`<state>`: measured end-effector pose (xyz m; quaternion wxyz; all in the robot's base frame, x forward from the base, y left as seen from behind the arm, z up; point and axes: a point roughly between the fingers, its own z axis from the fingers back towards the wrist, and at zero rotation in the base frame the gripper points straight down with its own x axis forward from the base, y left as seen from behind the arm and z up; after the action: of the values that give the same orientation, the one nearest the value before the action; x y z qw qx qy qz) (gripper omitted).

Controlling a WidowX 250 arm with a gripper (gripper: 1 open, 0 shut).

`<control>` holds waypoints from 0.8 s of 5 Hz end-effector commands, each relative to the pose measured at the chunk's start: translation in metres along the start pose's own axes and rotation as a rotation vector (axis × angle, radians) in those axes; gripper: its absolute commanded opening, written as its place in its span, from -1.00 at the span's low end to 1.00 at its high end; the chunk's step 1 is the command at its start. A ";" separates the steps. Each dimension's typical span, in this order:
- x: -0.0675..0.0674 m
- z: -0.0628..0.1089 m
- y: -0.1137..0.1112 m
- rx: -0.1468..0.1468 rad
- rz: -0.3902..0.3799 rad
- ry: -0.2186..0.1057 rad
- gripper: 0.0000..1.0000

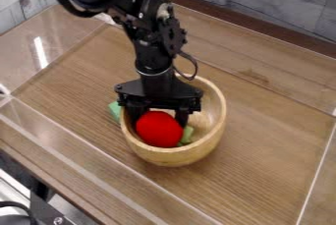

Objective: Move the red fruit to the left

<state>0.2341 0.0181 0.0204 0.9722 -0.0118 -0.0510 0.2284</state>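
Note:
The red fruit [159,129] is a bright red ball sitting inside the light wooden bowl [197,149] near the middle of the table. My gripper [160,121] reaches down into the bowl from above. Its black fingers [129,112] stand on either side of the fruit, close against it. The fruit looks level with the bowl's rim, and I cannot tell whether it rests on the bowl's bottom. A green piece [201,123] shows at the fruit's right inside the bowl.
A flat green block [117,112] lies on the wooden tabletop just left of the bowl. Clear plastic walls [53,42] fence the table on the left, front and right. Bare wood stretches to the left of the bowl.

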 end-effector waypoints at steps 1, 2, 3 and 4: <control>-0.017 -0.005 0.005 0.025 0.029 0.050 -1.00; -0.016 -0.006 0.004 0.024 0.036 0.054 -1.00; -0.015 -0.007 0.002 0.024 0.043 0.057 -1.00; -0.008 0.001 0.007 0.007 0.059 0.061 -1.00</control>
<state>0.2265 0.0168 0.0218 0.9683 -0.0182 -0.0261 0.2480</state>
